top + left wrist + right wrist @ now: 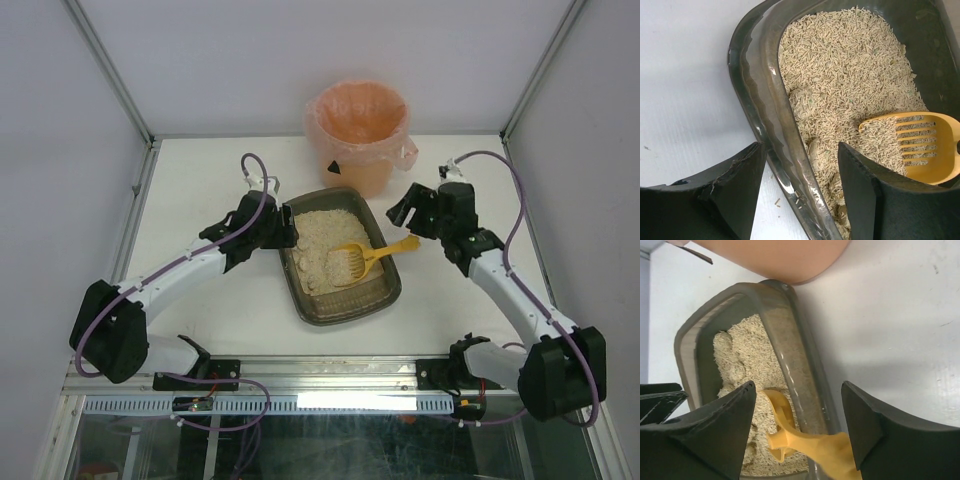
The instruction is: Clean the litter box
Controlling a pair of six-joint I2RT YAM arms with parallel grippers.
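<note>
Noted mid-frame: litter box, yellow scoop handle crossing right rim between wide-spread right tool, left tool parted astride left rim, pink-lined bin above.

High rear overview, two close wrist views (shared: the litter box)

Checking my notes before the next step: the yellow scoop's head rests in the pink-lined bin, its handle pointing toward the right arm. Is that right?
Not quite. The scoop's head rests on the litter in the litter box, not in the bin, as the top external view shows. Its handle does point toward the right arm.
</note>
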